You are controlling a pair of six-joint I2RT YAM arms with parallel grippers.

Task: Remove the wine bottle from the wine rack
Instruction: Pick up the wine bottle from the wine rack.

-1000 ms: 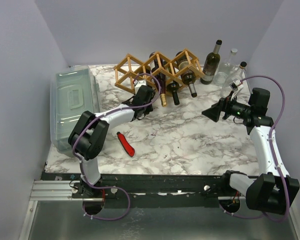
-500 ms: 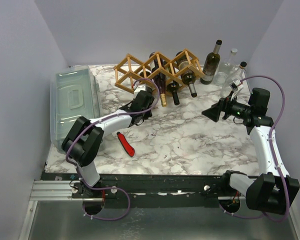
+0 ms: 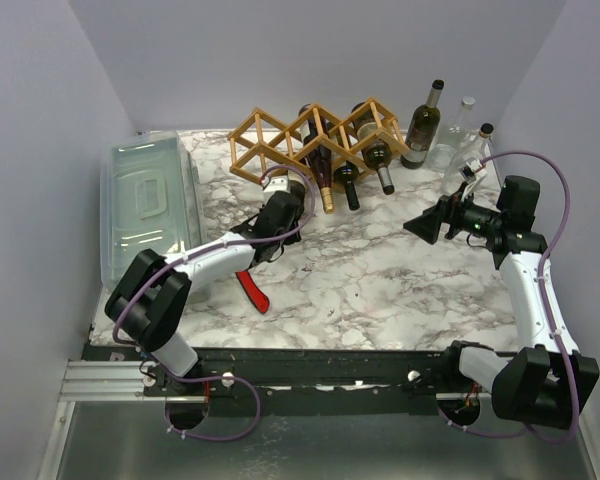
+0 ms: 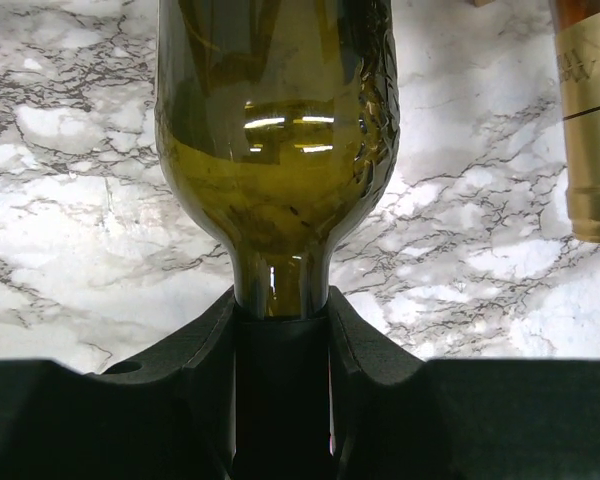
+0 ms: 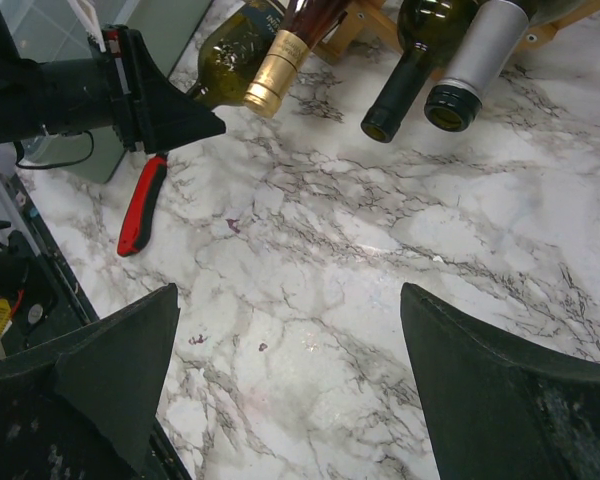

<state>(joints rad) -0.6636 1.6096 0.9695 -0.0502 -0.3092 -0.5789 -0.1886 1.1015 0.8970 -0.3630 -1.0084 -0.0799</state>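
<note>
Left fingers [image 4: 195, 345] clench the wine bottle [image 4: 270, 150] at its neck — right fingers [image 5: 110, 370] spread wide.

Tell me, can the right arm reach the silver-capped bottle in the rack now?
Probably yes: the right gripper has open jaws, faces the silver-capped bottle, and only bare table lies between.

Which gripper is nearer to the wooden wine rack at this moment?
Left. The left gripper is just in front of the wine rack, shut on the neck of a green bottle. The right gripper is open and well away, off to the rack's front right.
</note>
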